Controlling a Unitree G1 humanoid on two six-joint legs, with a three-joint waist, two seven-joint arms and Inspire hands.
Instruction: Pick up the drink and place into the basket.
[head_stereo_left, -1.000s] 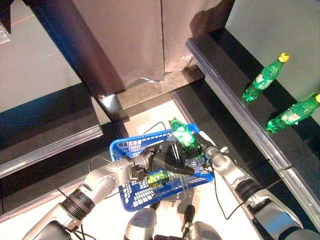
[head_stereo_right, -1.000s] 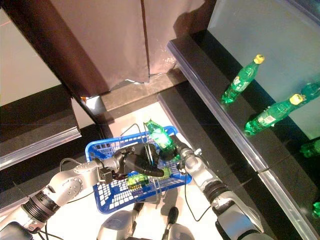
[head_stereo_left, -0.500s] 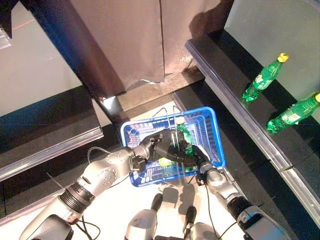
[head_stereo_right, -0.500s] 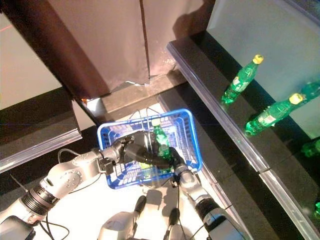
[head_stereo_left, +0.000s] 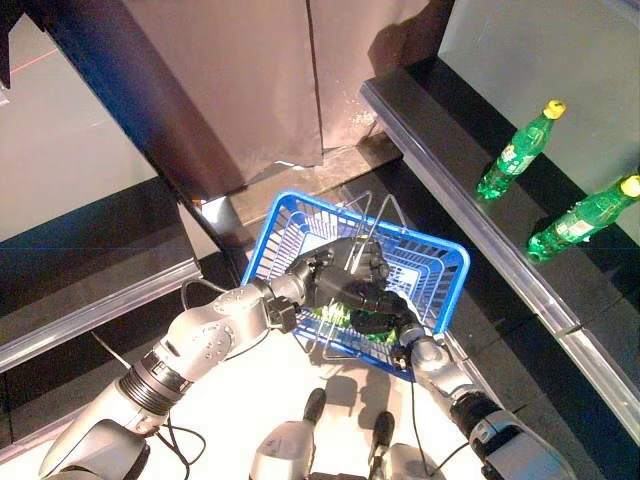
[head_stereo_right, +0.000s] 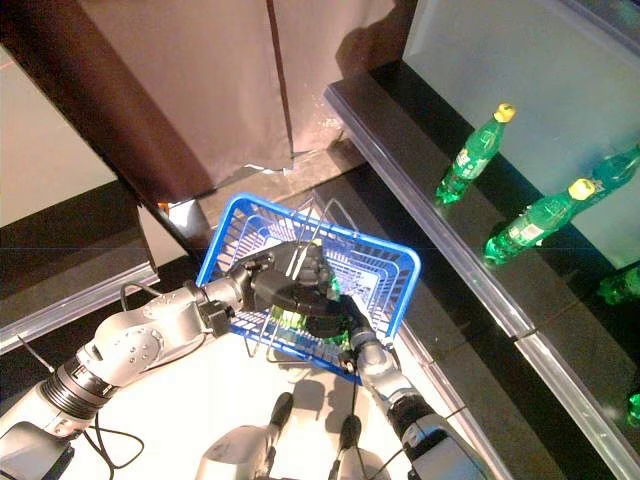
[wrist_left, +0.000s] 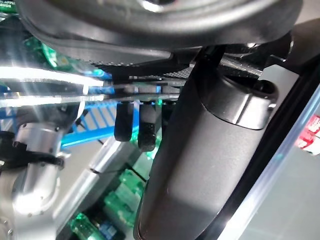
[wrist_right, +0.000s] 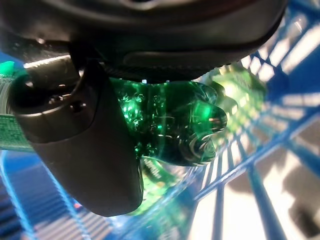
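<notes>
Right hand (wrist_right: 90, 150) around bottle (wrist_right: 175, 125)

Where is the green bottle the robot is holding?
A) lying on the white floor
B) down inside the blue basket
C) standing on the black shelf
B: the right hand is curled round the green bottle, with the blue basket mesh around it.
</notes>
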